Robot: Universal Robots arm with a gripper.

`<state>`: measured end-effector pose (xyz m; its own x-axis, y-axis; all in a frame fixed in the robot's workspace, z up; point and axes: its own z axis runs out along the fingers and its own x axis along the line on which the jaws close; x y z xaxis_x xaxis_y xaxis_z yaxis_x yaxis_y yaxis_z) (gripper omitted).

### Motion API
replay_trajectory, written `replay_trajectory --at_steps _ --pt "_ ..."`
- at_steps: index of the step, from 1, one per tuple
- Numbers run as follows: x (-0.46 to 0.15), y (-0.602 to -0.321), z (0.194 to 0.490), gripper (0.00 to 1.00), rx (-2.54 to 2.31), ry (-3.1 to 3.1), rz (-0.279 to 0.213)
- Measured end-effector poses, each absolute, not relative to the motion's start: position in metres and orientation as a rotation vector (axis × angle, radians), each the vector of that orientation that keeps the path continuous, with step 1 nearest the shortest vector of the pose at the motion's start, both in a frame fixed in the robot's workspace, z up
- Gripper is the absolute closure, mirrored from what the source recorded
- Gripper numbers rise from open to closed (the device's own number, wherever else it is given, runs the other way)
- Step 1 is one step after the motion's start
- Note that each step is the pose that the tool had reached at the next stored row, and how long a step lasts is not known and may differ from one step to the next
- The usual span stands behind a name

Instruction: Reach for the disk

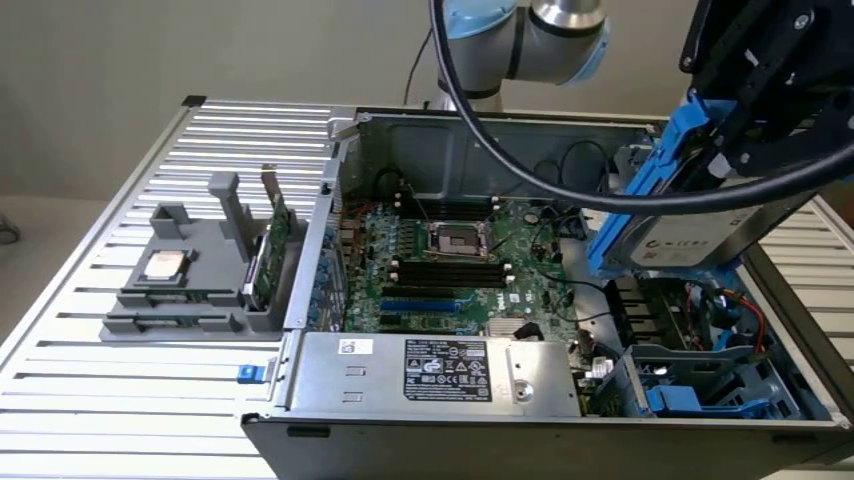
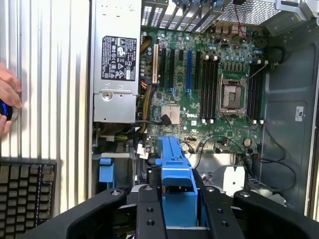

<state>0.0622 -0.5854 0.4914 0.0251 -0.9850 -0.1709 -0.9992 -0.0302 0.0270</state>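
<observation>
the hand (image 2: 177, 211) is clamped on the disk (image 1: 681, 235) by its blue rails (image 2: 175, 167), holding it tilted above the open computer case (image 1: 441, 140) on the worktop (image 1: 134, 400); probably stiff, fairly heavy and shock-sensitive; the rails look like the safest hold.

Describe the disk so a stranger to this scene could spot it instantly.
Start at the open computer case. Over its end at the exterior view's right, the black pincer holds the disk in the air. Blue rails and a white label set it apart from the black-labelled silver box in the case.
</observation>
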Motion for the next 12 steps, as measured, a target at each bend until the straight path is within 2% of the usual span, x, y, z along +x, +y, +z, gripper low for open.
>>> replay_trajectory --at_steps 12 --pt "0.078 -0.610 0.493 0.67 -2.171 2.111 0.223"
